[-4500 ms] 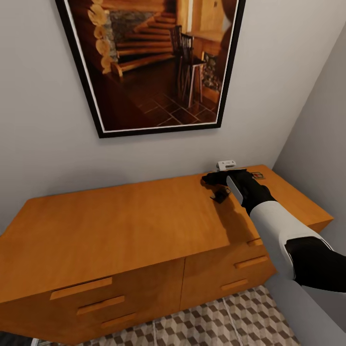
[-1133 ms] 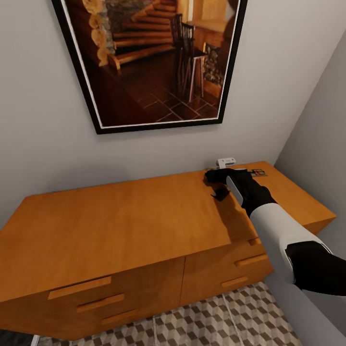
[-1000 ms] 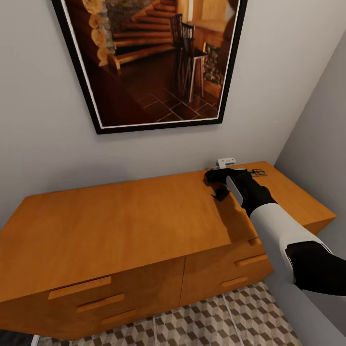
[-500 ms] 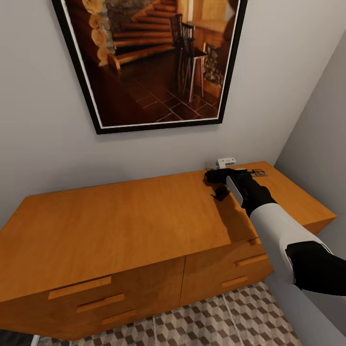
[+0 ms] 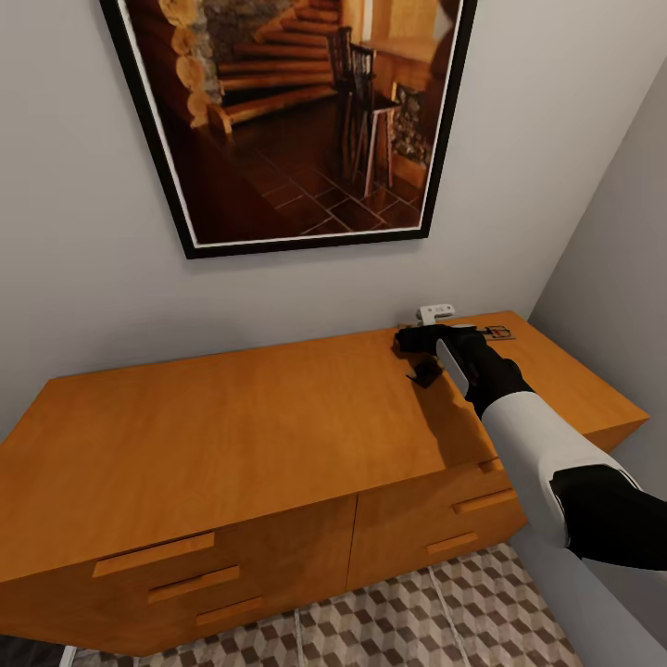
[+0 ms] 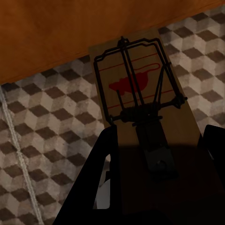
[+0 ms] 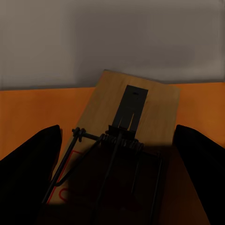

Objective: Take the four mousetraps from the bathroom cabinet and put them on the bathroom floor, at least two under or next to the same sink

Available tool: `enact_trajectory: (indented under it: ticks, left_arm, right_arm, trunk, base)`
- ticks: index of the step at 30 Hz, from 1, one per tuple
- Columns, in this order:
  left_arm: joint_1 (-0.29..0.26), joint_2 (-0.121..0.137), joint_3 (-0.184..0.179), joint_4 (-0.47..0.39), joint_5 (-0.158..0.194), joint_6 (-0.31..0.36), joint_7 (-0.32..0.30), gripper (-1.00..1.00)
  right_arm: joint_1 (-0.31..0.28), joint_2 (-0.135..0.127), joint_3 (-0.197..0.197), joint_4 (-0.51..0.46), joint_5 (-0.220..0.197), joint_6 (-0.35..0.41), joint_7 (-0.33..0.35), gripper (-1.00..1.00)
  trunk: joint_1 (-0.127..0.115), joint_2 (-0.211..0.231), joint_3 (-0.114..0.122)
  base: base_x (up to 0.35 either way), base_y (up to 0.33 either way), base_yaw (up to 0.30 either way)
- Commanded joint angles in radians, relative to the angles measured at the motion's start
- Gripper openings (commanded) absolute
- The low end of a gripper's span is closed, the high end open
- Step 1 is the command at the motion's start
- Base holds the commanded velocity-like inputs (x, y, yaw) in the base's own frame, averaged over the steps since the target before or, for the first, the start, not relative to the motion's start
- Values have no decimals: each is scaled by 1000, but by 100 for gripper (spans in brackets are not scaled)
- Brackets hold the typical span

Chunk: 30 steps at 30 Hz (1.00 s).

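cabinet (image 5: pixel 232 435) of orange-brown wood stands against a pale grey wall, its smooth flat top running from the near left corner to the far right, where a second grey wall meets the first. bar-handled drawers (image 5: pixel 156 554) line its front, and its ends slant. above it hangs a large black-framed picture (image 5: pixel 287 111) of a wooden staircase and chairs. at the foot of the cabinet the bathroom floor (image 5: pixel 445 621) shows tiles with a brown, beige and white cube pattern and pale grout lines. the right gripper (image 5: pixel 419 357) reaches over the far right part of the cabinet top, near the back wall, just in front of a small white fitting (image 5: pixel 435 313); a mousetrap (image 5: pixel 498 333) lies flat on the top just beside the black wrist. in the right wrist view another mousetrap (image 7: pixel 123 140) sits between the two dark fingers (image 7: pixel 28 173), which stand wide on either side of it, and i cannot tell whether they press on it. in the left wrist view the left gripper (image 6: pixel 157 178) holds a mousetrap (image 6: pixel 140 108) between its fingers (image 6: pixel 96 183), above the patterned tiles, beside the cabinet's wood.
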Motion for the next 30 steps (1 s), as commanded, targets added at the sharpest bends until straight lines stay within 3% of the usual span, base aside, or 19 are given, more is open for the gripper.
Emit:
enact_trajectory:
  ticks: [1,30]
  left_arm:
    - [-1,0,-8,4,10,-5,-2,-100]
    - [-1,0,-8,4,10,-5,-2,-100]
  right_arm:
    - [0,-1,3,48,-7,5,-3,-100]
    - [0,-1,-1,13,-7,41,-4,-100]
  trunk:
    - [0,0,-1]
    - [0,0,-1]
  base:
    - [0,0,0]
    - [0,0,0]
